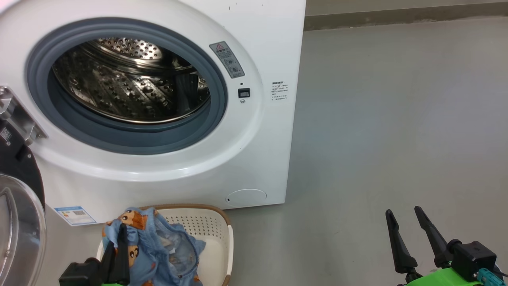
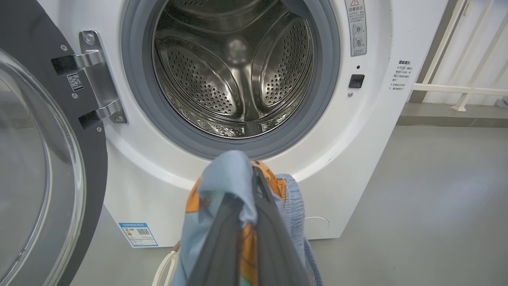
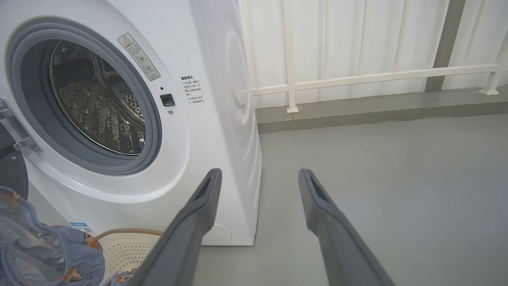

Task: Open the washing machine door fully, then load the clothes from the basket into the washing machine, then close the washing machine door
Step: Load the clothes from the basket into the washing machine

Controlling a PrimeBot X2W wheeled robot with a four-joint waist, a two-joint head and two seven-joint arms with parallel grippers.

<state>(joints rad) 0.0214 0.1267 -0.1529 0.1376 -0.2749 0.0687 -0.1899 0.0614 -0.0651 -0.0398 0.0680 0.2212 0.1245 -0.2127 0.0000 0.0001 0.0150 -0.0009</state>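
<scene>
My left fingers (image 2: 274,242) are pressed together on a fold of the clothes (image 2: 222,178) \- the light blue fabric with orange-brown animals bunches over the tips and hangs down on both sides. In the head view the bundle sits over the left half of the basket (image 1: 222,217), and its lower folds seem to trail down into it; I cannot tell whether a separate piece lies underneath. The basket stands on the floor (image 1: 397,119) just in front of the washing machine (image 1: 258,139), below the mouth. The washing machine door (image 2: 39,159) is swung wide to the left on its hinge, so I judge the first step done and the loading step in hand. From the left wrist view the pinched fold sits just below the grey gasket (image 2: 137,79), with the steel drum (image 2: 238,71) bare behind it. My right fingers (image 3: 186,230) are spread wide and hold nothing, off to the right over the floor, well apart from the basket. The next move, as I see it, calls for raising the bundle above the gasket's lower lip, carrying it deep into the drum and only then letting go \- any tail draped over the lip could foul the door later.
</scene>
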